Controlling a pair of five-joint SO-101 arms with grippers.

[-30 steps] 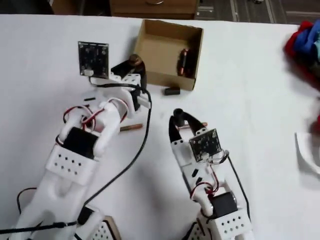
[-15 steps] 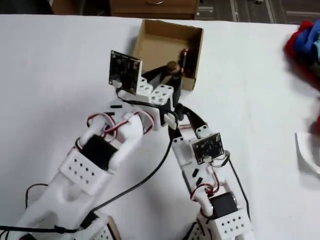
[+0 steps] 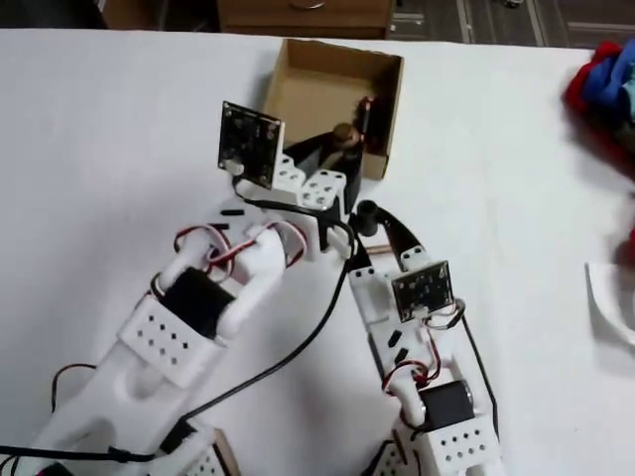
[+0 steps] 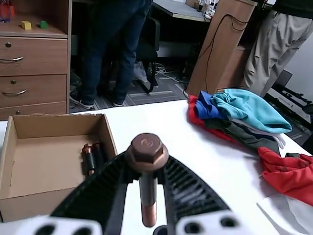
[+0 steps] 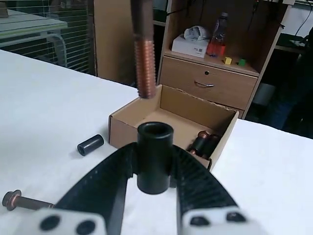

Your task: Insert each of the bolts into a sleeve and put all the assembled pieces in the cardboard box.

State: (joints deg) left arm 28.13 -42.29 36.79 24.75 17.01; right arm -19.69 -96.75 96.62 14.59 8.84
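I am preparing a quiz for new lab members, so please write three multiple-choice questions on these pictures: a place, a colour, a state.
1. Where is the loose sleeve? A) on the table beside the cardboard box B) inside the box C) on the clothes
2. What colour is the bolt in the left gripper? A) silver B) copper C) black
3. What is the right gripper's state? A) open, empty B) shut on the upright sleeve C) shut on a bolt
Answers: 1A, it lies outside the box wall; 2B, head and shank look copper; 3B, both fingers clamp the black sleeve.
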